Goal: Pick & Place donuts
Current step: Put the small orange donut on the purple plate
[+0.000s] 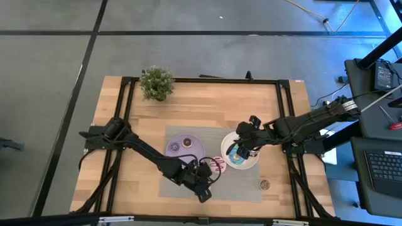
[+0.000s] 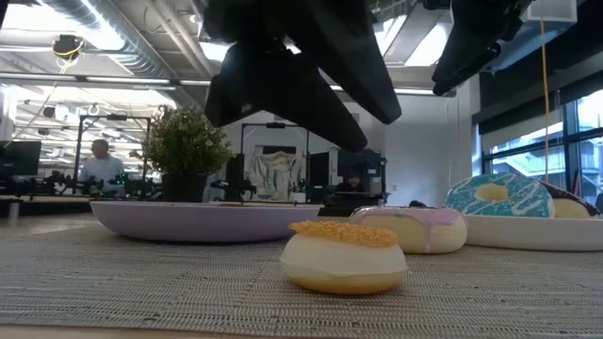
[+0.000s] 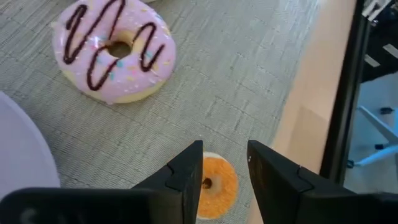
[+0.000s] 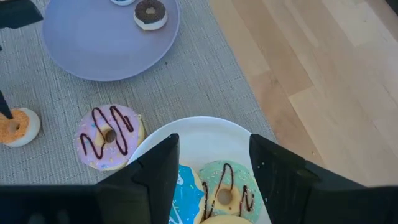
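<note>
Left gripper (image 3: 225,171) above orange donut (image 3: 214,180) (fingers apart) | mat edge (image 3: 277,127) probably near

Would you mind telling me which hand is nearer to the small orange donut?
Left. The left hand hangs open directly above the orange donut, fingers either side of it. The right hand is open over the white plate, farther off.

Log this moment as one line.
left gripper: open above orange donut on mat | right gripper: open over white plate | pink donut: on mat
</note>
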### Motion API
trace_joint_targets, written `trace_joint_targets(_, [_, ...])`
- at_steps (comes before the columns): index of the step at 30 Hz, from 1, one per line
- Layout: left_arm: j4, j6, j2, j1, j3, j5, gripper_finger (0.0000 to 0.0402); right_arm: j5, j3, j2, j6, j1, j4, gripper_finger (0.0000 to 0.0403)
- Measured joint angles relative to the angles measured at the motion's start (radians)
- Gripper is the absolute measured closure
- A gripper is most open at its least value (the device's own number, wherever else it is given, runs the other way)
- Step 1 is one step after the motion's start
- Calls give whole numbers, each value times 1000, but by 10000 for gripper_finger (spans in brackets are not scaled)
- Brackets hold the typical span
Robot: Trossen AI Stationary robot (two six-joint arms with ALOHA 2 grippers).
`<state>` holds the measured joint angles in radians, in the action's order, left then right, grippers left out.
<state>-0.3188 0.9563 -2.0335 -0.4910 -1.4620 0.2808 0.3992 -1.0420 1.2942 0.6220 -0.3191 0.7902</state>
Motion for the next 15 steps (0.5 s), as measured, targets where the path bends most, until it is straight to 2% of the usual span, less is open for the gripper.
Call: trace_joint_targets(15, [-56,62,-37,-5,2,-41,300,0,0,0,-21,0,1,206])
